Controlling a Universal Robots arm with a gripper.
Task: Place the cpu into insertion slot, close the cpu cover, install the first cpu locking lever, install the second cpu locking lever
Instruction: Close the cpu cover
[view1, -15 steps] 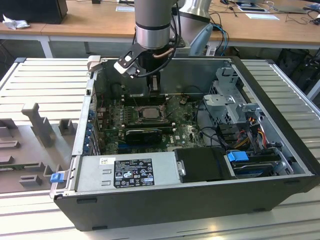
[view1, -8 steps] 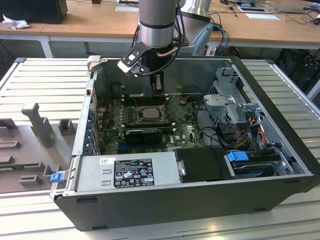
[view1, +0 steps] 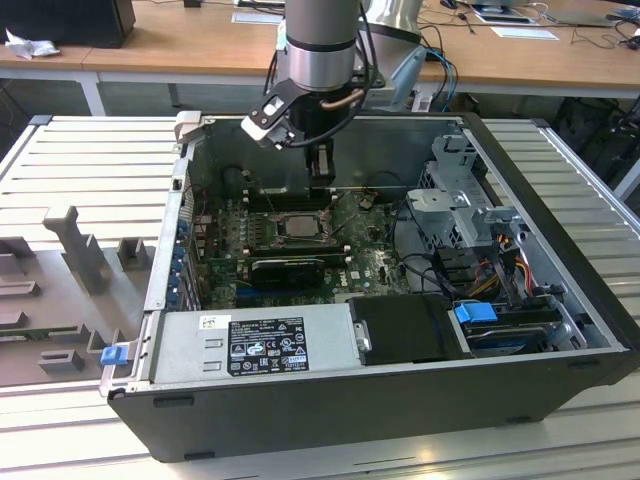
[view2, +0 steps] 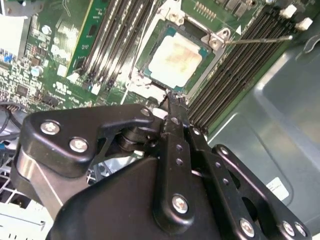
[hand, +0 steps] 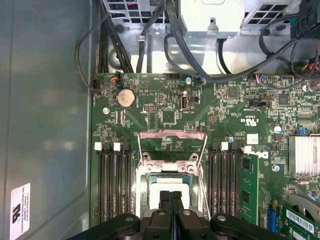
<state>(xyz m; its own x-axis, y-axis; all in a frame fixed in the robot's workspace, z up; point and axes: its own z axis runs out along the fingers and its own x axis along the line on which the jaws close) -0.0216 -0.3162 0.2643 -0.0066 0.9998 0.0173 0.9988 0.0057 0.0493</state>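
Tally, open case (view1: 300, 410):
One cpu (view2: 175, 60), one insertion slot (view2: 141, 86), one gripper (hand: 171, 196), one coin cell (hand: 125, 98), two memory-slot banks (hand: 115, 185).

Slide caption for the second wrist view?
Closed gripper poised at the edge of the socket, cpu seated inside with its pale face exposed, memory slots on both sides.

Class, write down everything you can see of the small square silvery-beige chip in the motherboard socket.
The cpu, a small flat square chip with a pale silvery-beige metal face, lies flat in the square metal-rimmed socket on the green circuit board, flanked by long black memory slots. Its face looks mottled. The shut black claw hangs over one edge; whether it touches cannot be told.
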